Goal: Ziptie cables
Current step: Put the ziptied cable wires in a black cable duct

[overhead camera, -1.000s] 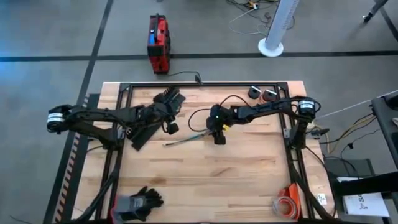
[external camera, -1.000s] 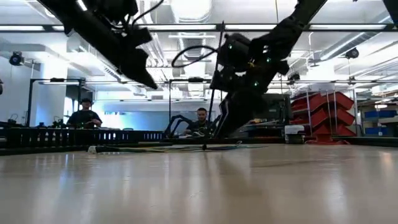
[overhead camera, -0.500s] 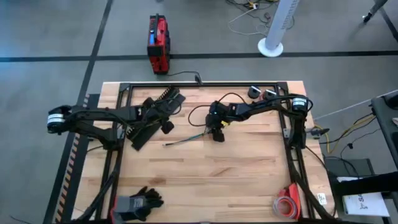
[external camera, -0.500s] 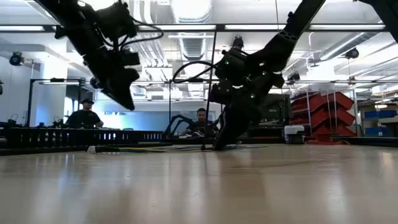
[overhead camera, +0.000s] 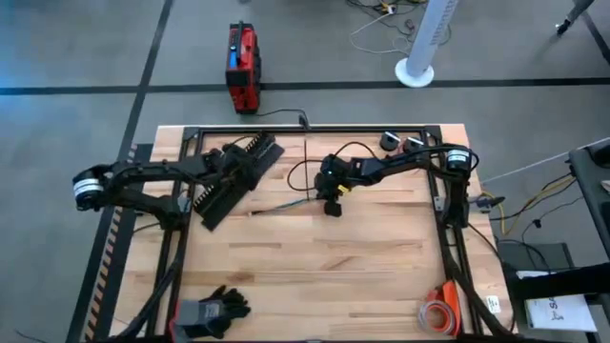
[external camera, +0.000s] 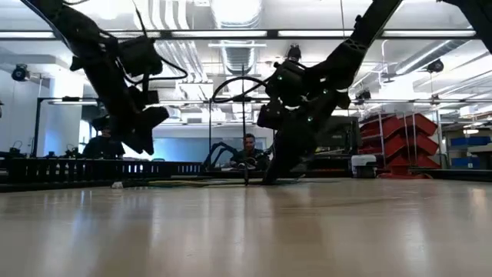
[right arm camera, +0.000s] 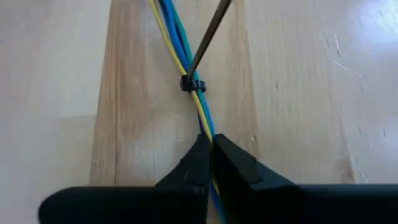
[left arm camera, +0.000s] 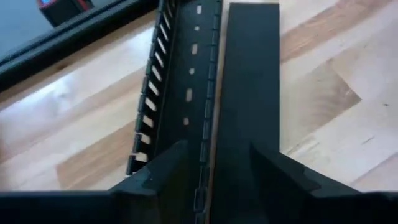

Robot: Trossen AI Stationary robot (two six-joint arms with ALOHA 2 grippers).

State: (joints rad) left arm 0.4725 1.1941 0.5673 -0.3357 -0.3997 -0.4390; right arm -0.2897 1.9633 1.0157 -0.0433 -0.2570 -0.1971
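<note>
Right tool (right arm camera: pixel 210 163) angled down at table centre, clamped on cables (right arm camera: pixel 186 62); left tool (left arm camera: pixel 214 165) spread over slotted strip (left arm camera: pixel 186 93).

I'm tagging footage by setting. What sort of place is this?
Probably a robotics lab or workshop: a butcher-block wooden table framed by black rails, long ceiling light strips, red parts bins on racks, and people seated at benches behind.

Slotted strip (overhead camera: pixel 234 176); black gloves (overhead camera: pixel 227 305); red case (overhead camera: pixel 243 67).

Dark jointed arms, looping black cords, white-ringed elbows
</note>
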